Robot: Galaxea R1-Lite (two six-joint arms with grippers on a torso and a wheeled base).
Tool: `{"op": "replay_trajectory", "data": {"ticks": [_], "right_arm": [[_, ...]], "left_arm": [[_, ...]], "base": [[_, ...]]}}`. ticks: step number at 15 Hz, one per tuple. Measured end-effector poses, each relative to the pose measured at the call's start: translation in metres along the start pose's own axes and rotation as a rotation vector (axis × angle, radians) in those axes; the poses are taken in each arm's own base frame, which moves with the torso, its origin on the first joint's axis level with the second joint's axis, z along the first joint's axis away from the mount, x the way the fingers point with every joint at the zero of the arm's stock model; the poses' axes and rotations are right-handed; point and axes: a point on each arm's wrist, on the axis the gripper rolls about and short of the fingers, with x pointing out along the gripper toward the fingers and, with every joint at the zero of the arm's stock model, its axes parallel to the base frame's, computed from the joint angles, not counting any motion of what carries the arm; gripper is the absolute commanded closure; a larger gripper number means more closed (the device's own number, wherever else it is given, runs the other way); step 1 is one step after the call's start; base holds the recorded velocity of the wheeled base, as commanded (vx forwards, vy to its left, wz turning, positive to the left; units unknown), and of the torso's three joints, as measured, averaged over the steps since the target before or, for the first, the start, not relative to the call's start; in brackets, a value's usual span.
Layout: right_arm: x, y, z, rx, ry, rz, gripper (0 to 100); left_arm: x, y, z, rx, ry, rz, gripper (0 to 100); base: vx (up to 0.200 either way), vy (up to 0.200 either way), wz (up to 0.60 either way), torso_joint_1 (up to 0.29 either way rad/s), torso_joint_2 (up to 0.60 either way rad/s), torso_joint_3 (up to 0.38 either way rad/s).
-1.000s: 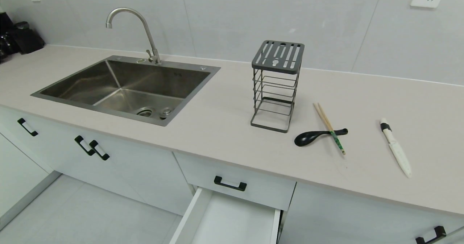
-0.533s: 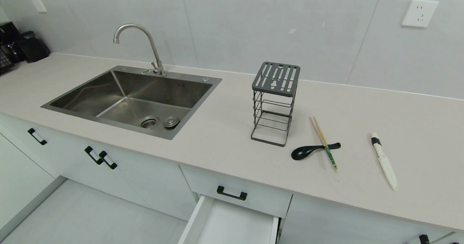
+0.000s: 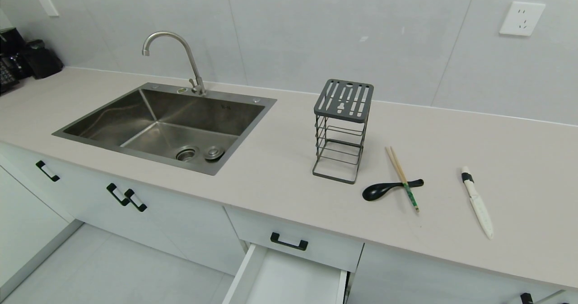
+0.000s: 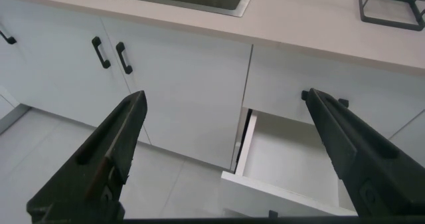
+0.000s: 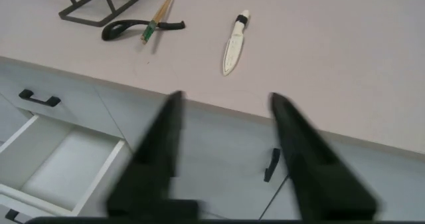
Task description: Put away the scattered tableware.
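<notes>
Left hand [image 4: 224, 96]: open wide and empty, low in front of the cabinet doors, beside the pulled-out drawer [image 4: 285, 151].
Right hand [image 5: 224, 99]: open and empty, out in front of the tabletop [image 3: 280, 177] edge, with the knife [image 5: 234, 43] beyond it.
Knife: white, lying flat, well apart from the other pieces. It is probably stiff, light and smooth enough to slip. The banded handle end, nearer the wall, looks the safest place to hold. I cannot tell whether the blade is covered.
Chopsticks [image 3: 401, 175]: a pair lying close together and crossing the spoon [image 3: 381, 190] handle. They look thin and light and may roll or splay, so pinch both together near the middle.
Spoon: black, with its bowl toward the rack [image 3: 342, 130]. It is probably rigid, and its handle is narrow and low. Lift the chopsticks off first.
Rack: wire, upright, with a slotted top, near the spoon. It is likely where the pieces go.
</notes>
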Motion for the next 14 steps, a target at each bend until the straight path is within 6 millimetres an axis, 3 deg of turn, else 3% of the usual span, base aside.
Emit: {"op": "replay_trajectory", "data": {"ticks": [3,5,8,11,14], "right_arm": [[0.000,0.000,0.004,0.003,-0.042,0.001,0],[-0.002,0.000,0.020,-0.008,-0.200,0.017,0],[-0.005,0.004,0.031,-0.043,-0.241,0.183,0],[0.004,0.005,0.052,-0.035,-0.132,0.299,0],[0.032,0.007,0.072,-0.015,0.030,0.407,0]], "left_arm": [[0.000,0.000,0.000,0.000,0.000,0.000,0],[0.000,0.000,0.000,0.000,0.000,0.000,0],[0.000,0.000,0.000,0.000,0.000,0.000,0],[0.000,0.000,0.000,0.000,0.000,0.000,0],[0.000,0.000,0.000,0.000,0.000,0.000,0]], "base": [[0.000,0.000,0.00,0.000,0.00,0.000],[0.000,0.000,0.00,0.000,0.00,0.000],[0.000,0.000,0.00,0.000,0.00,0.000],[0.000,0.000,0.00,0.000,0.00,0.000],[0.000,0.000,0.00,0.000,0.00,0.000]]}}
